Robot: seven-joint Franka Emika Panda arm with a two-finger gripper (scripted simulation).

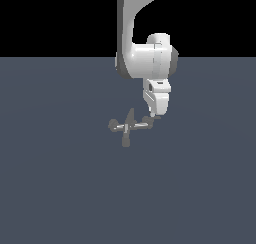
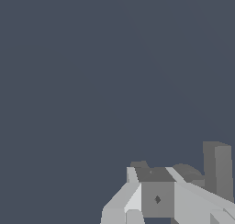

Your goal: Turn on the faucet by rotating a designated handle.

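The faucet is a tiny dull-grey cross lying on the dark floor, with a pointed upright and a blunt stub toward the front. Its handle is the short arm with the T-like tip, on the exterior view's right. The opposite arm ends in a rounded knob. My gripper hangs from the white arm, its tips touching or just above the handle's tip. In the wrist view the fingers stand apart, with a grey part between them. Dark grey faucet parts stand just beyond them; which part they are I cannot tell.
The white arm comes down from the top of the exterior view, right above the faucet's right side. A flat dark grey-blue floor surrounds the faucet. No other objects show.
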